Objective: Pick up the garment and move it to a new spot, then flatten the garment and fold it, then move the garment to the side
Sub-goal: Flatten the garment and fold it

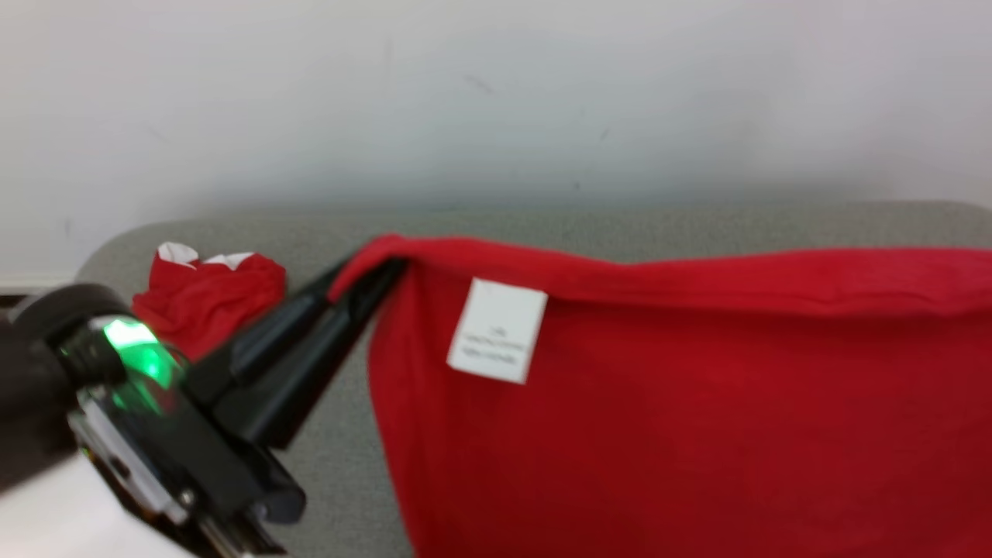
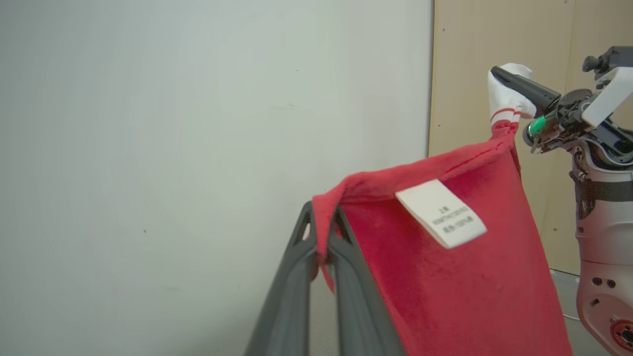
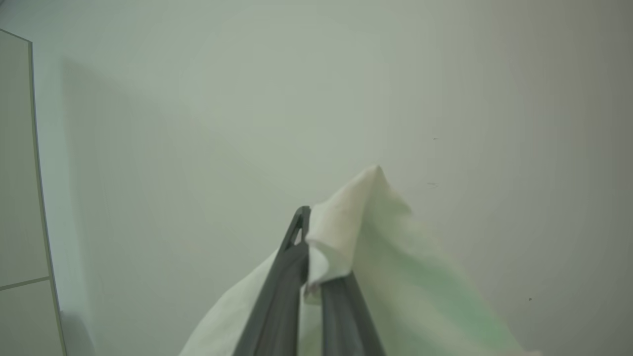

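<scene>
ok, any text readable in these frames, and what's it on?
White tag sewn on the red garment: three short lines of dark print, too small to read in the left wrist view.
Same tag in the head view: blurred, unreadable.
No other lettering I can make out.

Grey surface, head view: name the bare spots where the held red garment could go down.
Bare: the strip of grey surface between the wall and the top edge of the garment, and the patch between the left gripper and its hanging side. Crowded: the far left corner, where a crumpled red cloth lies.
</scene>
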{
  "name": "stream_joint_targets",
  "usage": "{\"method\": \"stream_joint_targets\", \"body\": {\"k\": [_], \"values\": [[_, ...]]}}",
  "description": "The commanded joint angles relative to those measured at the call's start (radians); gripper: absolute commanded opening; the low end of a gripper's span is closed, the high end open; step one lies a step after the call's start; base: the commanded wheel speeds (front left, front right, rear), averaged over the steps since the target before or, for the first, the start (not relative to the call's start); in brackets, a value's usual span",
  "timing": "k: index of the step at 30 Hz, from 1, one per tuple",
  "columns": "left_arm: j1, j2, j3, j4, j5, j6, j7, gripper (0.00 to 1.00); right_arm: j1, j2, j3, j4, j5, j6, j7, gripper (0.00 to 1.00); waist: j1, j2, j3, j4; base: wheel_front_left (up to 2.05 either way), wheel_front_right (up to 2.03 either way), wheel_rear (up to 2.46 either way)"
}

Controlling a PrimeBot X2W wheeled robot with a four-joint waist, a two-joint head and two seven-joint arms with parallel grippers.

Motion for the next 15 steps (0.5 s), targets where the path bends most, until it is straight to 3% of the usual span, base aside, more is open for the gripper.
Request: {"method": "stream_joint_targets", "body": {"k": [1, 5, 8, 15], "values": [[-0.047, 0.015, 0.028, 0.027, -0.029, 0.004, 0.019, 0.0, -0.044, 0.009, 0.0, 0.023, -0.028, 0.003, 0.046, 0.0, 0.0, 0.0, 0.062, -0.01, 0.0, 0.0, 0.0], [-0.147, 0.041, 0.038, 0.122, -0.03, -0.024, 0.036, 0.0, -0.114, 0.012, 0.037, 0.114, -0.107, 0.003, 0.074, 0.0, 0.0, 0.0, 0.163, -0.01, 0.0, 0.0, 0.0], [-0.213, 0.022, 0.021, 0.198, -0.045, -0.04, 0.024, 0.0, -0.159, 0.013, 0.08, 0.188, -0.143, 0.003, 0.062, 0.0, 0.0, 0.0, 0.217, -0.007, 0.0, 0.0, 0.0], [-0.594, -0.019, -0.049, 0.588, 0.092, -0.082, -0.085, 0.0, -0.455, 0.011, 0.21, 0.552, -0.308, 0.003, -0.12, 0.0, 0.0, 0.0, 0.379, 0.011, 0.0, 0.0, 0.0]]}}
